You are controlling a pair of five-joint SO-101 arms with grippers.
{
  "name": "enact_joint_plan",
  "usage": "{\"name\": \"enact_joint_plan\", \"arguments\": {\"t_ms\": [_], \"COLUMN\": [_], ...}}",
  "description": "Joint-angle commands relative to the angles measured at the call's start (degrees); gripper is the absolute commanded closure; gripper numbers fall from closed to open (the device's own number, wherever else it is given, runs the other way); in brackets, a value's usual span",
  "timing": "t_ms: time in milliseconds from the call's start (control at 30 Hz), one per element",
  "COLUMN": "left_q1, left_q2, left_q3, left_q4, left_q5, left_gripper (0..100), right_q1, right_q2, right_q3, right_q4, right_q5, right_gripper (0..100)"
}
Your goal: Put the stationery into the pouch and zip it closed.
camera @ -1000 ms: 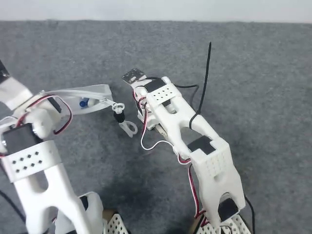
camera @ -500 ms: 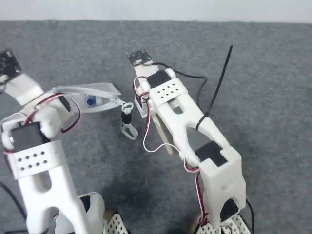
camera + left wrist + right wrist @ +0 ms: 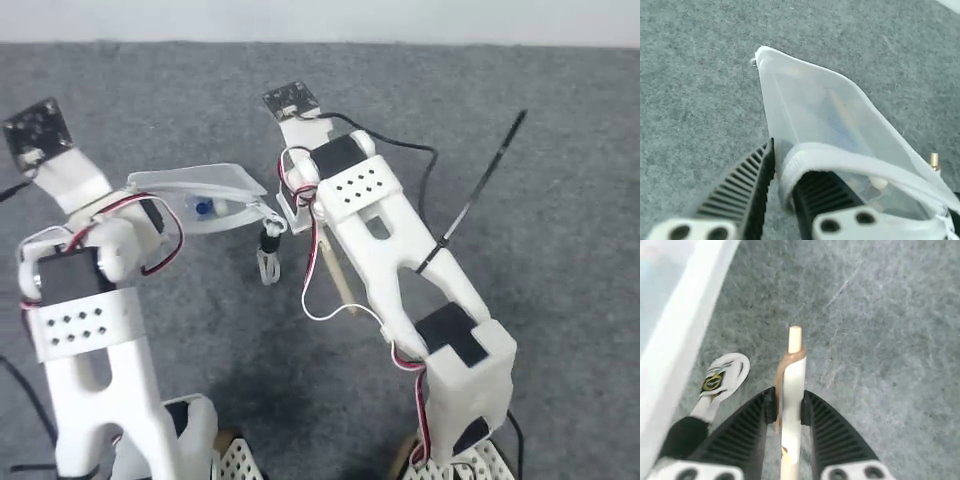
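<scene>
A translucent white pouch (image 3: 205, 190) hangs off the grey mat, mouth toward the table's middle, with a blue-tipped item (image 3: 203, 208) inside. My left gripper (image 3: 782, 187) is shut on the pouch's zipper-band rim (image 3: 840, 155); through the fabric (image 3: 810, 100) a long pen-like shape shows. The black zipper pull with its white tag (image 3: 268, 256) dangles from the mouth. My right gripper (image 3: 788, 399) is shut on a white pen with a beige end (image 3: 794, 347), beside the pouch's edge (image 3: 680, 315) and the tag (image 3: 722, 375). The pen's beige shaft (image 3: 342, 288) pokes out under the right arm.
Grey carpet-like mat (image 3: 560, 130) covers the table, with open room to the far side and the right. A black cable tie (image 3: 480, 190) sticks up off the right arm. Both arm bases stand at the near edge.
The left arm has carried the pouch a little right. The right arm's wrist has risen, and more of the pen's shaft has come into sight beneath it.
</scene>
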State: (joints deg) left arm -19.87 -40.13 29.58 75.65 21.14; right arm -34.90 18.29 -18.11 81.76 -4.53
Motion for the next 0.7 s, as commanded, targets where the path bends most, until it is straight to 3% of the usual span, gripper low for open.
{"name": "enact_joint_plan", "arguments": {"t_ms": [0,667], "left_q1": [1.8,8.5], "left_q2": [-1.7,-1.7], "left_q3": [-3.2,-7.0], "left_q4": [0.3,0.4], "left_q5": [0.4,0.7], "left_gripper": [99,99], "right_q1": [1.7,7.2], "right_q2": [-8.5,-17.4], "right_q3": [-1.9,-1.9], "right_q4": [2.0,3.4], "right_q5": [-0.4,-0.5], "right_gripper": [99.2,99.2]}}
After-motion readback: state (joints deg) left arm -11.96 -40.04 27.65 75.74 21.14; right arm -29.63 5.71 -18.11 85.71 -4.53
